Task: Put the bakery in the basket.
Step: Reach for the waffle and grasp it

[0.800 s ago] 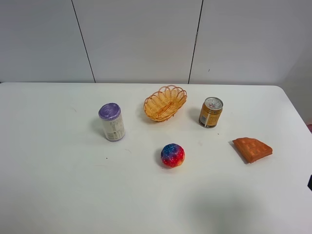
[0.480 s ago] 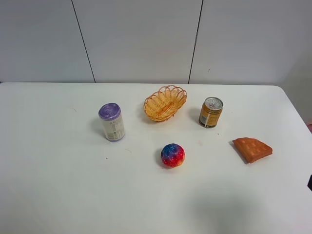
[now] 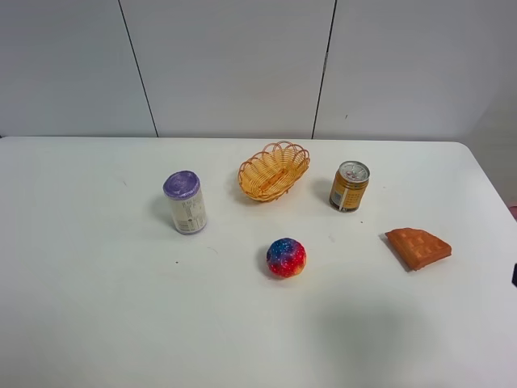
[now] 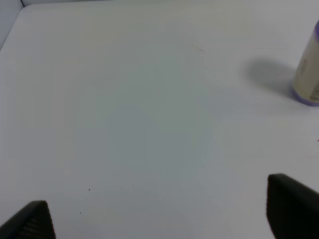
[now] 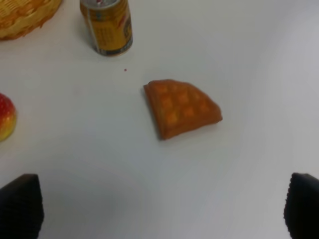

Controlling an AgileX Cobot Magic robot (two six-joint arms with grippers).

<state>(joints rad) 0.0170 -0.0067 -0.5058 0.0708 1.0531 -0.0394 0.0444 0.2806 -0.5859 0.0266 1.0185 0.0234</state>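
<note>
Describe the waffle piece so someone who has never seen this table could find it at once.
Start at the white table and go to its right side in the high view. Beyond the upright gold drink can, nearer the camera, lies the flat orange-brown waffle wedge. It is the only flat thing, with a grid pattern on top.

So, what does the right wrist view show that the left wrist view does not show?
Only the right wrist view shows the waffle lying flat, the gold can standing upright, an edge of the basket and an edge of the ball. Only the left wrist view shows the pale can with purple trim, cut off by the frame. Both show the white table, and each shows its own gripper, the left gripper and the right gripper, open and holding nothing.
</note>
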